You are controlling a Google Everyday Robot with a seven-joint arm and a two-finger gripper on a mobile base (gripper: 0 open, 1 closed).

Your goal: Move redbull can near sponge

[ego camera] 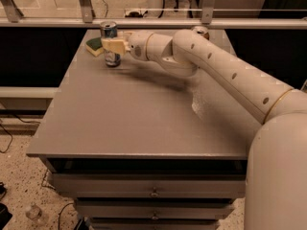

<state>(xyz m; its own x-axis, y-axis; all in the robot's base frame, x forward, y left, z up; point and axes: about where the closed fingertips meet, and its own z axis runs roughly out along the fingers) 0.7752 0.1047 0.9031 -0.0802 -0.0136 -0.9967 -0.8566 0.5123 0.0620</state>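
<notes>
The redbull can (110,31) stands upright on the grey table (139,114) at its far left, blue and silver with a silver top. The sponge (95,45), dark green over pale yellow, lies flat just left of the can, close to it or touching. My gripper (111,46) reaches in from the right on the long white arm, and its pale fingers (114,45) are opening around the middle of the can. The can's base rests on or just above the tabletop; I cannot tell which.
A second can (200,31) with an orange-tan body stands at the far right of the table, partly hidden behind my arm. A glass railing runs behind the table. Drawers sit below the front edge.
</notes>
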